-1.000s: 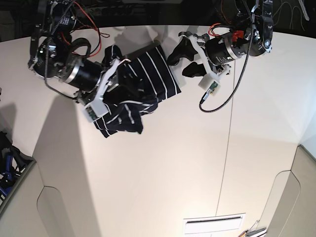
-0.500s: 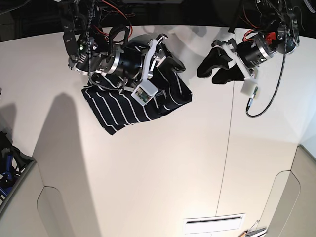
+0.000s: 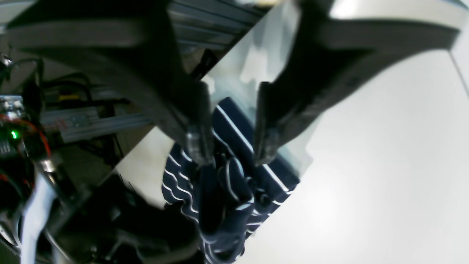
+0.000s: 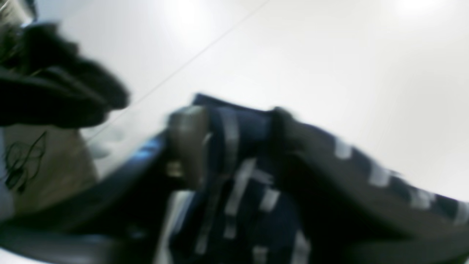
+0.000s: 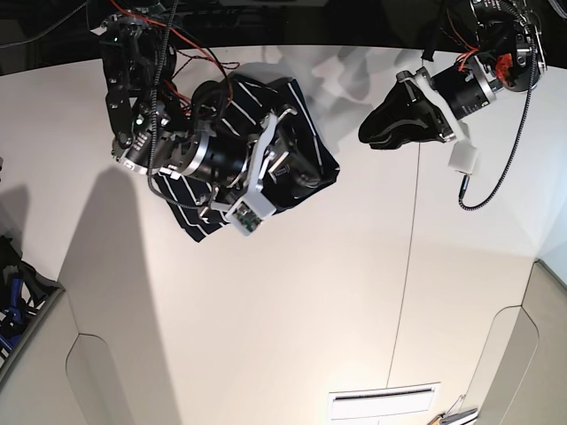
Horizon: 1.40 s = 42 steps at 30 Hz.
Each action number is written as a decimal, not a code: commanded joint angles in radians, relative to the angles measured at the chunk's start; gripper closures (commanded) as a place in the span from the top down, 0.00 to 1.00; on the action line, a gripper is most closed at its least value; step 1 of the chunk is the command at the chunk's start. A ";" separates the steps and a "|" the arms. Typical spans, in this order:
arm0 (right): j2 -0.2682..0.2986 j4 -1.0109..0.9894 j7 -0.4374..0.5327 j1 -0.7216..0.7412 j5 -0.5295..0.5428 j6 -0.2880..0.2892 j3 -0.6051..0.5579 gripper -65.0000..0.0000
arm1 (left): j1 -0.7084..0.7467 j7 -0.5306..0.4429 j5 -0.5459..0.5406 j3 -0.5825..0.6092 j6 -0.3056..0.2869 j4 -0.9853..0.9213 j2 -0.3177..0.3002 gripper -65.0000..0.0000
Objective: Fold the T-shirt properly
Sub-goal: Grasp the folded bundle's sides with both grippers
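Black, padded jaws are what I look at first. My right gripper (image 5: 297, 173) is up above the table at the T-shirt (image 5: 306, 133), and in the right wrist view its 2 jaws stand a little apart with striped cloth bunched between them; the picture is too smeared for me to say whether they have pinched the fabric or merely straddle it. My left gripper (image 3: 231, 146) is partly open with nothing in it, hanging above the table (image 5: 337, 301) well apart from the shirt, out toward the table's far right corner.

To do this fold well, I judge I should confirm a firm pinch on 1 layer at an edge or corner, not a fistful, then bring the left arm in to grip a matching point so both lift evenly.

The T-shirt sits near the table's far edge, left of the centre seam. It is dark navy, almost black, with thin white stripes, and lies as a rumpled, partly doubled heap rather than a flat rectangle; its lower left corner spreads flatter than the rest.
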 commanded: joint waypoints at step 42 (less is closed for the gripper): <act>0.046 -0.643 0.127 0.292 0.082 0.012 0.318 0.00 | -0.079 -0.430 0.708 0.603 0.020 -0.160 0.097 0.13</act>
